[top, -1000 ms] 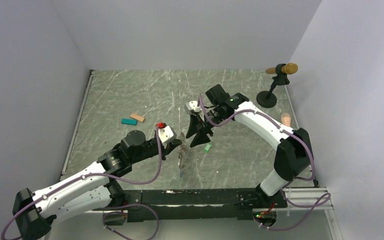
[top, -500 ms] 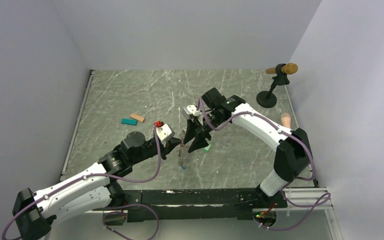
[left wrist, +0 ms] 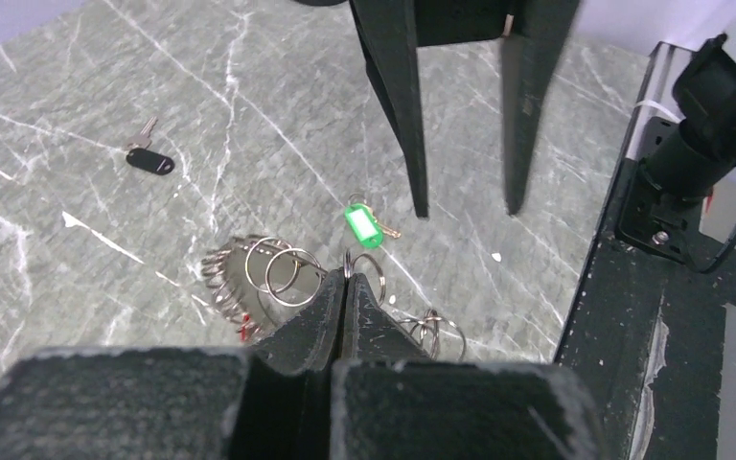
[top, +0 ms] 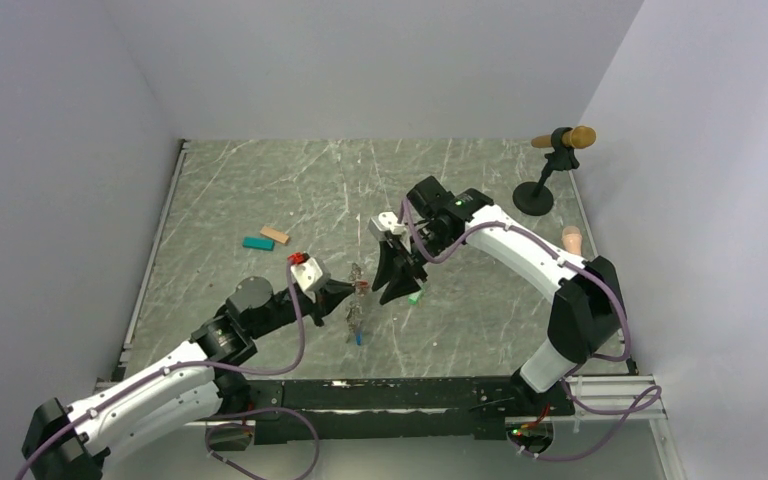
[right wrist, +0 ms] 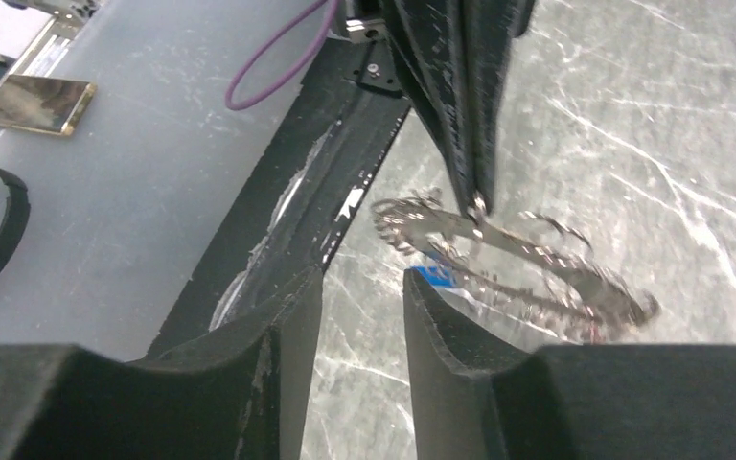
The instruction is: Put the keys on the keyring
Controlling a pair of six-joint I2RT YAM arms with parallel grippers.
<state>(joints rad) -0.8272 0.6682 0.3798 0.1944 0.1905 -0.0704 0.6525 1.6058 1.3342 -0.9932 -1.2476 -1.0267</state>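
Metal keyring [right wrist: 424, 222], thin and toothed, pinched by left hand [left wrist: 347, 292].

The left claw [left wrist: 347, 280] hides part of the keyring [left wrist: 240, 273]; the blue key [right wrist: 431, 275] is in plain sight from above

The top external camera sits high above and behind the arm bases, facing down and forward, far enough off to take in the whole table [top: 260, 190] and both arms. The left wrist camera rides close behind the left gripper [left wrist: 347, 287], looking down its fingers at the tabletop and across to the right gripper [left wrist: 467, 206]; the right wrist camera looks back the opposite way, low and near. All three share the keyring [right wrist: 498, 249], though from above it is only a small dark tangle, probably the same one.
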